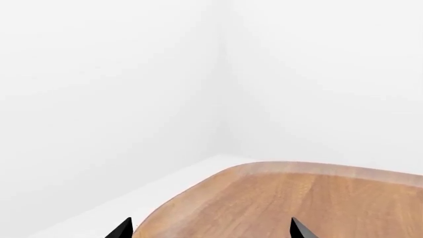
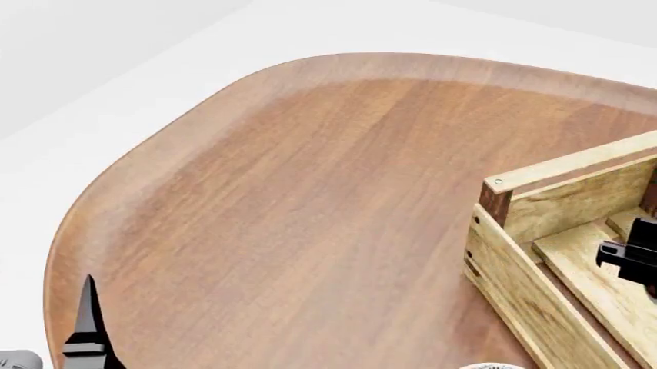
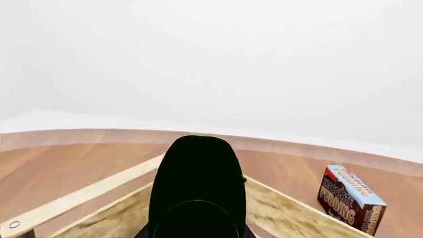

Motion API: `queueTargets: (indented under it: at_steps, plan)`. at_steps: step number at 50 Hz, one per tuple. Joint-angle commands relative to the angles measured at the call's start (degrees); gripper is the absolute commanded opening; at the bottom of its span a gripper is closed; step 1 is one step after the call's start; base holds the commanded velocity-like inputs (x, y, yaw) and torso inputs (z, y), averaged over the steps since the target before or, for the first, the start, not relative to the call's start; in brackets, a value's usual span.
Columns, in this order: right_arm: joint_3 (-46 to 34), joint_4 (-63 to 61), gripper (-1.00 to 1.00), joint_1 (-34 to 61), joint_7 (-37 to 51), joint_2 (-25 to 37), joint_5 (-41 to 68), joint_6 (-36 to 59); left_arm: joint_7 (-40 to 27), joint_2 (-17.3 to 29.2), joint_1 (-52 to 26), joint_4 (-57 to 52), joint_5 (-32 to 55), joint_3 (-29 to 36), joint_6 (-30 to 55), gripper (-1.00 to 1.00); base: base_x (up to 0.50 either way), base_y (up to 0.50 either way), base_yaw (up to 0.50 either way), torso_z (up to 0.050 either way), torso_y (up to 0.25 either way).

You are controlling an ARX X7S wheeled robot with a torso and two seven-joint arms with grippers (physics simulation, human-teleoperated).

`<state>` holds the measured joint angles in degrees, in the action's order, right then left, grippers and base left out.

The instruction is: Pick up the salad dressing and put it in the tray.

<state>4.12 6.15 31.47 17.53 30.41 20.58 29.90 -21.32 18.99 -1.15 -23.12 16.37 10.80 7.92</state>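
Wooden table [image 2: 308, 192] fills your near field. At its near edge your left gripper [image 1: 210, 232] shows two black tips set wide apart with nothing between them.

On your right, the salad dressing [image 3: 198, 183] sits right up against the wrist camera. Its dark-green cap blocks the lower middle of that view, and the fingers themselves are hidden. You cannot tell from here how tightly the right gripper [image 2: 628, 257] has closed, or whether it has a grip at all. The head view shows that gripper low over the slats inside the tray [image 2: 534, 200], so the bottle is probably within the tray's walls.

Expect a light, stiff bottle with smooth sides that could slip. It is slim and top-heavy enough to topple if set down crooked. Take hold on the body below the cap, not on the cap.

Beyond the far rail, a red-blue pudding box [image 3: 350, 198] stands on the table, well apart. White walls [image 1: 132, 74] close the scene.
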Motion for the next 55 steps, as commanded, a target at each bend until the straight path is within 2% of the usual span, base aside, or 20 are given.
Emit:
queueTargets:
  at_steps: [1, 5, 16, 24, 55]
  plan:
    - [0.2, 13.4, -1.00, 4.2, -0.3, 0.7, -4.7, -6.3, -0.3, 0.1, -0.1, 0.0, -0.1, 0.2, -0.1, 1.00, 0.00, 0.00, 0.00, 0.000, 0.000]
    - [-0.1, 19.6, -1.00, 6.2, -0.8, 0.7, -5.7, -9.2, -0.3, 0.1, -0.2, 0.2, -0.1, 0.3, -0.1, 1.00, 0.00, 0.00, 0.00, 0.000, 0.000]
    - [-3.0, 41.5, -1.00, 12.1, -1.5, -1.1, -10.9, -24.9, -0.7, 0.4, 0.0, 0.0, 0.1, 0.1, -0.3, 1.00, 0.00, 0.00, 0.00, 0.000, 0.001]
    - [-3.5, 68.7, -1.00, 20.6, -3.1, -2.8, -12.9, -41.4, -0.8, 0.4, -0.1, 0.3, -0.1, 0.3, -0.6, 1.00, 0.00, 0.00, 0.00, 0.000, 0.000]
    - [5.9, 68.8, -1.00, 15.5, -2.3, -4.9, -18.0, -41.2, -1.3, 0.8, -0.2, 0.7, -0.3, 1.0, -0.8, 1.00, 0.00, 0.00, 0.00, 0.000, 0.001]
